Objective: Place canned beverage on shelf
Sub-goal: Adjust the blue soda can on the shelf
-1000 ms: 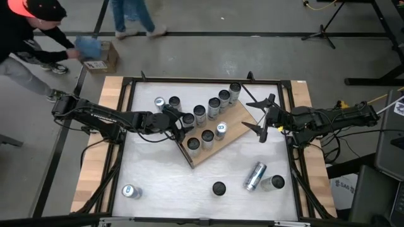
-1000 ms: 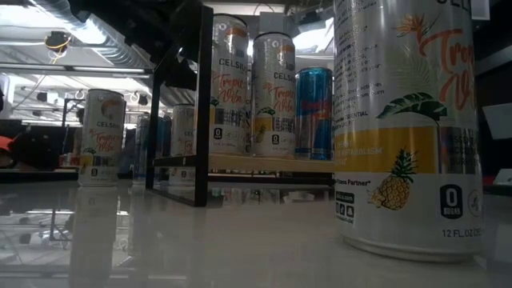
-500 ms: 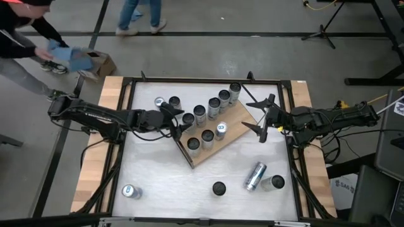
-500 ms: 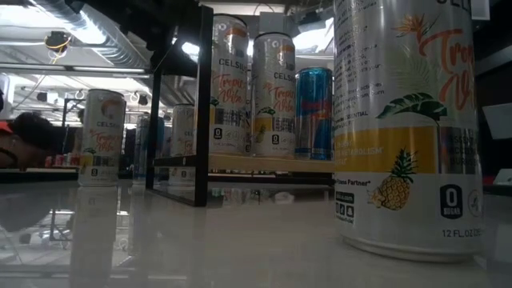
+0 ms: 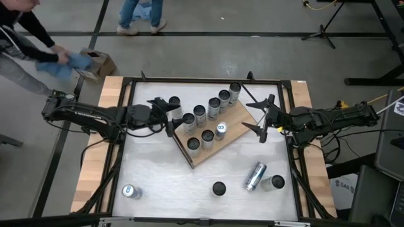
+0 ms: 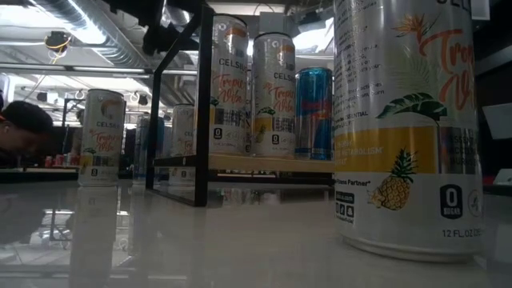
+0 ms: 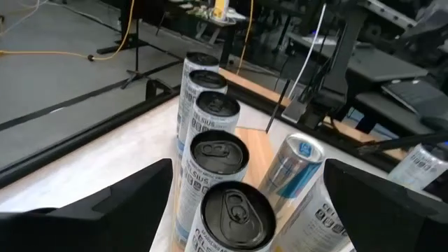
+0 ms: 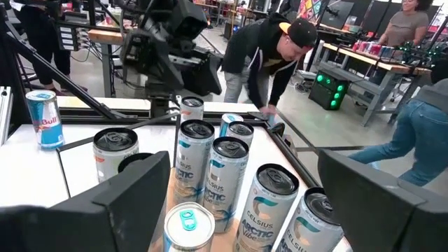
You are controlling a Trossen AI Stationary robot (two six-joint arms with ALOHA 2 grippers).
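Left claw is hovering with fingers apart, gripping nothing, just beside the corner of the light-brown wood-grain shelf board lying angled mid-tabletop. Tall pale beverage cans are standing on it in two rows. Right claw is sitting fingers apart near the shelf's other end, also gripping nothing.

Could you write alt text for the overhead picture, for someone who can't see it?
A wooden shelf lined with drink cans sits angled on a white table. An open left claw and an open right claw flank it, both empty.
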